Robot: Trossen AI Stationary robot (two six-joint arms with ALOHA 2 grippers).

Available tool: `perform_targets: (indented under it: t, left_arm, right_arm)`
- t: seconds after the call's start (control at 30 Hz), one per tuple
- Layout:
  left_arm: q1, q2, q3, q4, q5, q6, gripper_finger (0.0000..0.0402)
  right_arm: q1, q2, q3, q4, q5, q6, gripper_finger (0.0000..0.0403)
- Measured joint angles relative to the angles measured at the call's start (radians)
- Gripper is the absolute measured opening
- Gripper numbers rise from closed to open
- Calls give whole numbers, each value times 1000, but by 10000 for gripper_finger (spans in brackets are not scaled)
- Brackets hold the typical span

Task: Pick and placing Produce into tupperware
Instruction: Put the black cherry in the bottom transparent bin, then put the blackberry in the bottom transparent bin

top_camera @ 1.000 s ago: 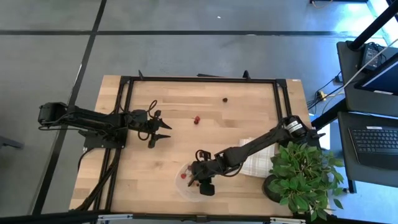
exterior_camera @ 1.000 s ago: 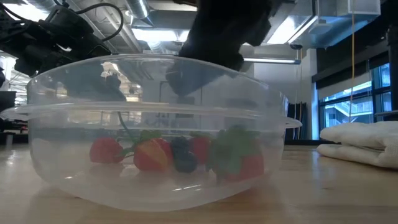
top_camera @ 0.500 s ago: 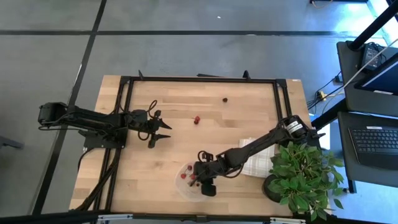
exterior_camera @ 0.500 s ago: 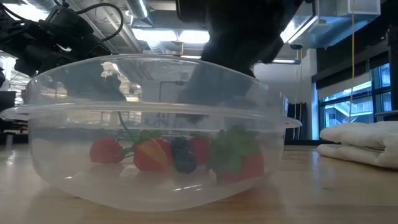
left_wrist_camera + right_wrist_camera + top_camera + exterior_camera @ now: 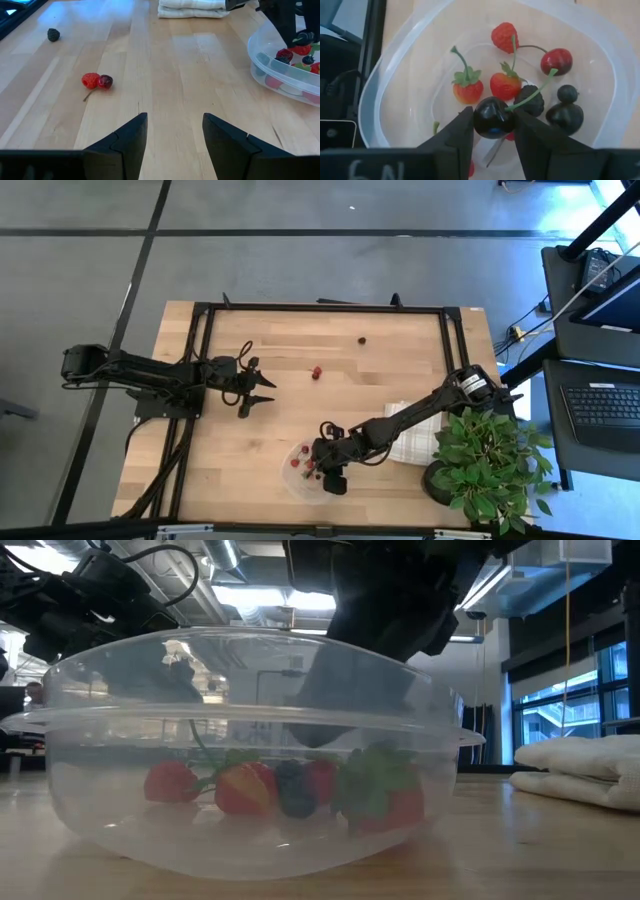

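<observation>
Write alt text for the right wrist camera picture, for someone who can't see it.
The right gripper holds a dark cherry between its fingers above a clear tupperware on the wooden table. Inside lie strawberries, a red cherry, a blackberry and dark berries.

Two slim black jointed arms trailing black cables

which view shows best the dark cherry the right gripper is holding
The right wrist view: the dark cherry sits pinched in the right gripper over the tupperware. High and low views don't show it clearly, and the left wrist view shows it only small and partly covered.
</observation>
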Motion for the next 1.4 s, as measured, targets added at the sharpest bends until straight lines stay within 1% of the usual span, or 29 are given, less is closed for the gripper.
perform_targets:
  t: [0.47, 0.67, 0.77, 0.9, 1.0, 1.17, 1.3, 1.4]
  left_arm:
    - [0, 0, 0, 0, 0, 0, 185]
    - [0, 0, 0, 0, 0, 0, 185]
    - [0, 0, 0, 0, 0, 0, 185]
    - [0, 0, 0, 0, 0, 0, 185]
    - [0, 0, 0, 0, 0, 0, 185]
    - [0, 0, 0, 0, 0, 0, 185]
    - [0, 0, 0, 0, 0, 0, 185]
    - [0, 0, 0, 0, 0, 0, 185]
  right_arm:
    - [0, 0, 0, 3, 2, 0, 168]
    - [0, 0, 0, 3, 2, 1, 195]
    - [-3, 0, 1, 3, -2, 49, 212]
    - [-19, 0, 2, 3, -62, 93, 238]
    - [-36, 0, 2, 3, -109, 106, 251]
    - [-61, 0, 23, 4, -182, 103, 254]
    - [-73, 0, 68, -2, -188, 53, 255]
    - [-90, 0, 123, -31, -191, 48, 255]
